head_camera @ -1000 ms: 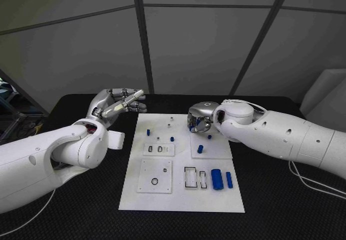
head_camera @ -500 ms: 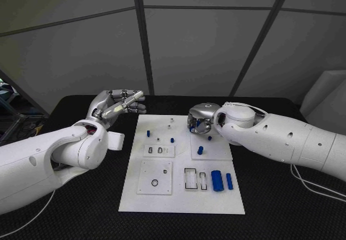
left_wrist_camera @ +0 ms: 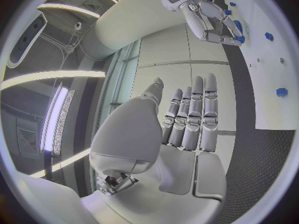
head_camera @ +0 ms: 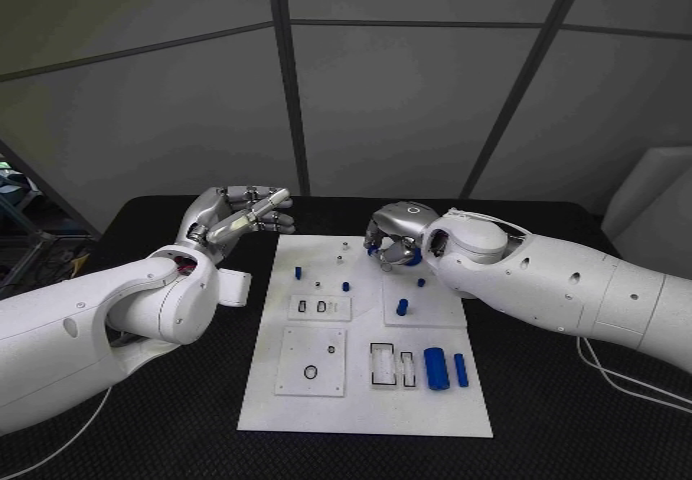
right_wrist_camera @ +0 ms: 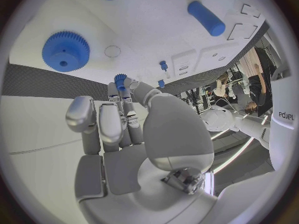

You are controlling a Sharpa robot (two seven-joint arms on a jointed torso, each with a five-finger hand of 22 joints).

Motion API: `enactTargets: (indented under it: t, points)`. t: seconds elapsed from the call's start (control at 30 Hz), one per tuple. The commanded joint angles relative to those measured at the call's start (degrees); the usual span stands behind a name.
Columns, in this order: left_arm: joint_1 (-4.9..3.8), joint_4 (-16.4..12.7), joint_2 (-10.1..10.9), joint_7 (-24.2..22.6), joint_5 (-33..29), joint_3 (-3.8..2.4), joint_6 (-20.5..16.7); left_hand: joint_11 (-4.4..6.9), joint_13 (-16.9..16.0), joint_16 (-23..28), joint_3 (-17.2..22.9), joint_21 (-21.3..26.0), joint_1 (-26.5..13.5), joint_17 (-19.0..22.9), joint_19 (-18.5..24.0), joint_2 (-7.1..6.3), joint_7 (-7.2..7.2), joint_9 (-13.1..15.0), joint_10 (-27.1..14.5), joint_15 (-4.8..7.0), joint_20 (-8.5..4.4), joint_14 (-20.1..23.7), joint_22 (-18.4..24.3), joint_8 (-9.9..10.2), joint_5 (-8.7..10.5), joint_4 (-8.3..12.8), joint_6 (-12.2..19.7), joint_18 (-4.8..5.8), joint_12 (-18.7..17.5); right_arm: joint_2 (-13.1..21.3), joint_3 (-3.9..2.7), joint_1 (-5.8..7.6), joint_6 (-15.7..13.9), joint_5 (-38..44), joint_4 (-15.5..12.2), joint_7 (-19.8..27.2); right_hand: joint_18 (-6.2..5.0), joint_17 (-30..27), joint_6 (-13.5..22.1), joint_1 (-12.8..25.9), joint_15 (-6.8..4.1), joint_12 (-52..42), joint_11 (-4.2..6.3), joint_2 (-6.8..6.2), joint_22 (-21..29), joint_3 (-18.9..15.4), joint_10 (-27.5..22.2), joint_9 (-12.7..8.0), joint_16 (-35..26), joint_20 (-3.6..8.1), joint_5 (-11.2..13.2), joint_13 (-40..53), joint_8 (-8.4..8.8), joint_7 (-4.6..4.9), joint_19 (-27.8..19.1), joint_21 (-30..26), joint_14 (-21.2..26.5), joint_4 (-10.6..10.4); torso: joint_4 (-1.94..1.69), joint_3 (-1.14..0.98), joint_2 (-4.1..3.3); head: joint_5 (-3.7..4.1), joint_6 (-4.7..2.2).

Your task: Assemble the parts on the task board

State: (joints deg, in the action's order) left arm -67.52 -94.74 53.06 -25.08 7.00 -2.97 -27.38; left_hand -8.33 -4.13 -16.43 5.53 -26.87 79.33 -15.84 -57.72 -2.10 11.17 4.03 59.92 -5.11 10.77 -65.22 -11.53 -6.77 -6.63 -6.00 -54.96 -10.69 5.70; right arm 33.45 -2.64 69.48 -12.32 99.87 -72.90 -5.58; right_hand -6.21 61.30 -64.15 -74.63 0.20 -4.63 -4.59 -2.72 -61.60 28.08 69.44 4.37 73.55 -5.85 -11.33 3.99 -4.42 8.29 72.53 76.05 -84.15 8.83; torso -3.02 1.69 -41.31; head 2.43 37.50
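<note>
The white task board (head_camera: 361, 400) lies in the middle of the black table. My right hand (head_camera: 391, 240) hovers over its far end, fingers pointing down, and pinches a small blue gear (right_wrist_camera: 120, 78) at its fingertips; this hand (left_wrist_camera: 209, 17) also appears in the left wrist view. Below it on the board sits a larger blue gear (right_wrist_camera: 65, 51). Two blue cylinders (head_camera: 434, 365) lie at the board's near right. Small blue pegs (head_camera: 299, 271) stand in the far half. My left hand (head_camera: 238, 212) is raised beside the board's far left corner, fingers straight, holding nothing.
Two small white plates (head_camera: 312, 358) with slots and rings lie on the board's left half. A blue piece (head_camera: 402, 308) stands on a raised plate at the right. Black table (head_camera: 577, 420) surrounds the board, with grey wall panels behind.
My right hand has edged slightly left over the board's far end. The left hand has stayed raised in place.
</note>
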Motion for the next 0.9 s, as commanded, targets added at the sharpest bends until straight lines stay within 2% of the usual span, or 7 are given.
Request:
enactTargets:
  t: [0.03,0.17,0.23,0.43,0.73,0.9]
  points:
    - [-0.06,0.0,-0.2,-0.5,0.5,-0.03,0.5,-0.19,0.1,0.3,-0.4,-0.3,-0.1,-0.1,0.5,0.4,0.09,-0.1,-0.5,-0.04,0.08,0.5,0.0,0.3,0.07,0.1,0.3,0.37,-0.4,-0.7,-0.03,0.14,-4.1,-0.1,0.8,-0.1,0.6,0.0,-0.4,0.0,-0.41,0.2,0.05,-0.61,-0.1,0.2,0.4,0.0,0.2,-0.09,-0.1,0.0,-0.14,0.17,0.3,0.4,-1.3,-0.3,-0.1,-0.02,-0.16,-0.19,-0.04]
    - [-0.06,0.1,-0.3,-0.5,0.5,-0.03,0.5,-0.21,0.1,0.3,-0.4,-0.3,-0.1,-0.2,0.5,0.42,0.1,-0.1,-0.6,-0.06,0.1,0.5,0.0,0.4,0.07,0.1,0.4,0.37,-0.5,-1.9,-0.03,0.14,-4.7,-0.1,2.0,0.0,0.61,0.1,-0.4,0.1,-0.39,0.3,0.01,-0.71,-0.2,0.2,0.3,0.0,0.3,-0.1,-0.2,0.0,-0.08,0.19,0.3,0.4,-1.3,-0.3,-0.27,0.01,-0.39,-0.08,-0.06]
    - [-0.06,0.0,-0.4,-0.5,0.5,-0.03,0.6,-0.22,0.1,0.3,-0.4,-0.3,-0.1,-0.2,0.6,0.42,0.1,-0.1,-0.6,-0.08,0.11,0.6,0.0,0.4,0.07,0.1,0.4,0.37,-0.5,-2.7,-0.03,0.16,-4.7,-0.1,2.9,0.2,0.61,0.1,-0.4,0.2,-0.36,0.3,-0.02,-0.79,-0.2,0.2,0.3,0.0,0.3,-0.13,-0.2,0.0,-0.05,0.21,0.3,0.5,-1.3,-0.5,-0.41,0.1,-0.59,0.01,-0.15]
    - [-0.06,-0.2,-0.5,-0.5,0.5,-0.03,0.7,-0.23,0.1,0.4,-0.4,-0.3,-0.1,-0.2,0.6,0.44,0.1,-0.1,-0.7,-0.1,0.13,0.6,0.0,0.5,0.06,0.2,0.4,0.37,-0.6,-4.4,-0.03,0.18,-4.9,0.1,4.8,0.3,0.63,0.3,-0.4,0.3,-0.35,0.4,-0.02,-0.84,-0.2,0.2,0.3,0.0,0.4,-0.14,-0.2,0.0,-0.03,0.2,0.3,0.5,-1.3,-0.5,-0.45,0.15,-0.79,-0.18,-0.34]
    - [-0.07,-0.4,-0.6,-0.5,0.5,-0.04,0.8,-0.23,0.1,0.4,-0.4,-0.3,-0.1,-0.2,0.6,0.44,0.1,-0.1,-0.7,-0.1,0.13,0.6,0.0,0.5,0.06,0.2,0.4,0.37,-0.6,-5.8,-0.04,0.2,-5.3,0.6,6.1,0.3,0.63,0.4,-0.3,0.4,-0.34,0.4,-0.03,-0.88,-0.2,0.2,0.2,0.0,0.5,-0.15,-0.2,0.0,0.0,0.21,0.3,0.5,-1.4,-0.5,-0.79,0.27,-1.21,-0.17,-0.78]
    - [-0.08,-0.4,-0.7,-0.4,0.5,-0.05,0.9,-0.23,0.1,0.4,-0.4,-0.3,-0.1,-0.2,0.6,0.44,0.1,-0.1,-0.7,-0.1,0.13,0.6,0.0,0.5,0.06,0.2,0.4,0.37,-0.6,-6.3,-0.04,0.22,-5.4,0.8,6.7,0.2,0.63,0.4,-0.3,0.4,-0.34,0.4,-0.03,-0.89,-0.2,0.2,0.2,0.0,0.5,-0.15,-0.2,0.0,0.0,0.21,0.3,0.5,-1.4,-0.5,-0.75,0.22,-1.26,-0.41,-0.96]
